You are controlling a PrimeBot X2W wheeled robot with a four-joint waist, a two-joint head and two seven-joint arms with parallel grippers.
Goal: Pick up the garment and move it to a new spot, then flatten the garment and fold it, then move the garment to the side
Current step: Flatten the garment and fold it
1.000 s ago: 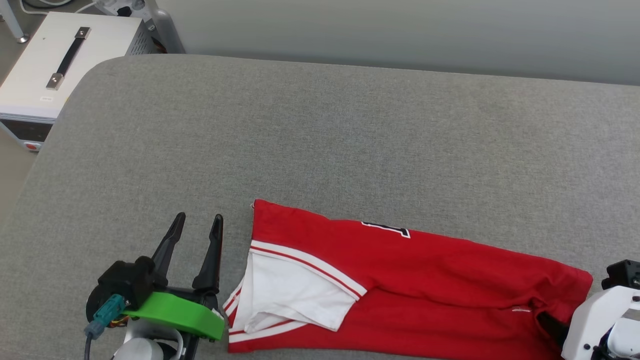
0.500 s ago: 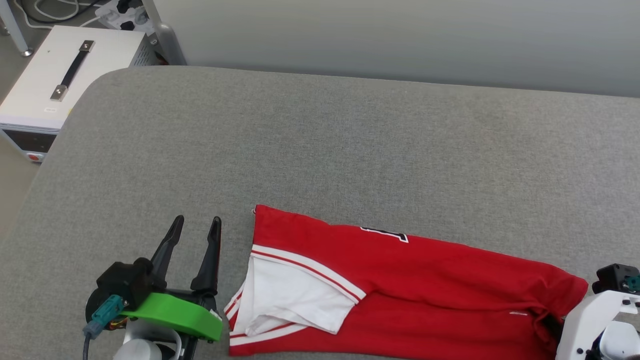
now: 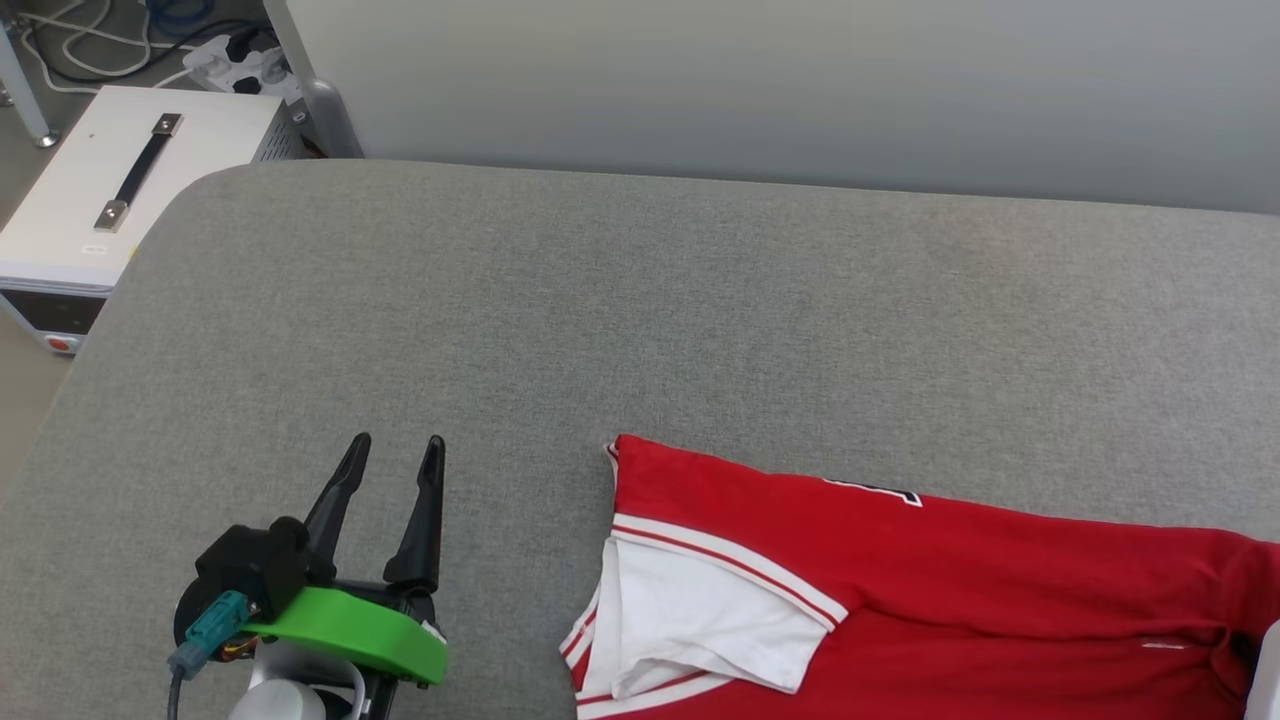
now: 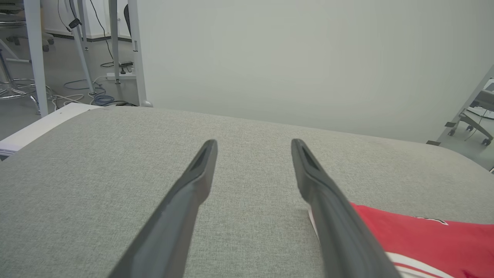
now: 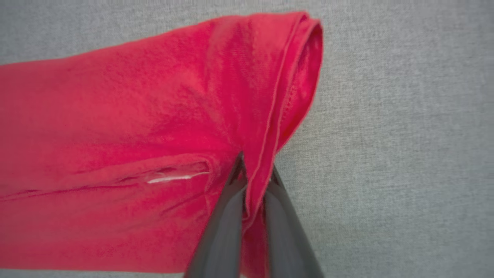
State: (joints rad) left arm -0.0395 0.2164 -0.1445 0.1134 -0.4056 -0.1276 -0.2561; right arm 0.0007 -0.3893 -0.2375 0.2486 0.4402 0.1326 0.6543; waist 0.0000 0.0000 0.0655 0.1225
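a grey fabric tabletop (image 3: 640, 300) ran up to a plain pale wall (image 3: 800, 90), with a white box (image 3: 120, 190) standing off its far left corner. the garment (image 3: 950, 590) lay folded into a long red band near the front edge, its white sleeve (image 3: 700, 620) turned up at the left end. the right gripper (image 5: 254, 170) had its jaws pinched tight on the hem fold at the band's right end. the left gripper (image 3: 399, 440) hovered well apart from the cloth, jaws spread wide and empty.

the likely risk was the one-ended grip. pulling from a single thin hem could stretch or skew the band, roll the sleeve over, or let the edge slip free, undoing the fold.

a second before, the right jaws had stood open and the garment's left edge had lain just beside the left gripper. since then the cloth had slid toward the robot's right, its far end running out of the head view. the camera had tipped too, so the tabletop's back edge sat lower in that view.
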